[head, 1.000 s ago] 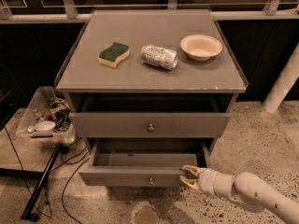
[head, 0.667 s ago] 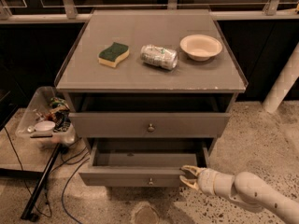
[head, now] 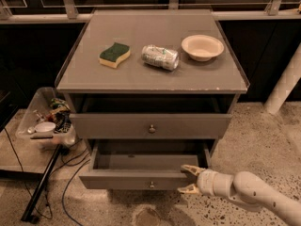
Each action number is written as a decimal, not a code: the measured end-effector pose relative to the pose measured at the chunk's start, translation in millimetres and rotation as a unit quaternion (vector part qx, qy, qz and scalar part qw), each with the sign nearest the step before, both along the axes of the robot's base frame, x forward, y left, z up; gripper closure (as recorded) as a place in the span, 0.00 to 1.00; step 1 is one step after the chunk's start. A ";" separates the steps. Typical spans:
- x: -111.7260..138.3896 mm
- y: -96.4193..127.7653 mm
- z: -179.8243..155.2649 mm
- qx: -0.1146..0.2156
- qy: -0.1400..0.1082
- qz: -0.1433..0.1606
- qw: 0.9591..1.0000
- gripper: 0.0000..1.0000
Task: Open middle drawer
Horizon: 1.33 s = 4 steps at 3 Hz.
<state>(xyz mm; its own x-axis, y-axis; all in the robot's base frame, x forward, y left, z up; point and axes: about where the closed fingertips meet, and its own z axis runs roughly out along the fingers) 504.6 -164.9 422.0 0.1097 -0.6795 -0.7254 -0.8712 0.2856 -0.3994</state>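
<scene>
Grey desk with drawers, seen from above and in front. The middle drawer is pulled well out of the desk, its bare inside showing. It has a flat shallow front with a small round knob at the centre. It sits below the taller-fronted drawer, which has its own knob; there is a dark gap between that front and the desk top.

The gripper is low at the right end of the middle drawer's front, coming in from the lower right on a white arm. Its fingers are spread: the upper finger is at the front's top edge and the lower one at its bottom edge. Nothing is pinched between them, and I cannot tell whether they touch the front. The gripper is well to the right of the knob.

On the desk top, left to right:
- a green and yellow sponge
- a crushed silver can lying on its side
- a cream bowl, upright

The three are apart from one another.

Left of the desk is a clear bin of clutter on a low stand, with a white cup in it. A black bar and cables lie on the speckled floor. A white post leans at the far right.
</scene>
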 end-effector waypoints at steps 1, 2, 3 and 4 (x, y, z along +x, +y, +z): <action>9.6 3.0 -12.5 -0.005 0.015 0.002 1.000 0.00; 9.6 3.0 -12.6 -0.005 0.015 0.002 1.000 0.00; 9.6 3.0 -12.6 -0.005 0.015 0.002 1.000 0.19; 9.5 3.0 -12.6 -0.005 0.015 0.002 1.000 0.42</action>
<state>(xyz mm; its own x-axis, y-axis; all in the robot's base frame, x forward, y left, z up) 514.1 -161.8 409.5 0.0910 -0.6863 -0.7216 -0.8840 0.2780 -0.3759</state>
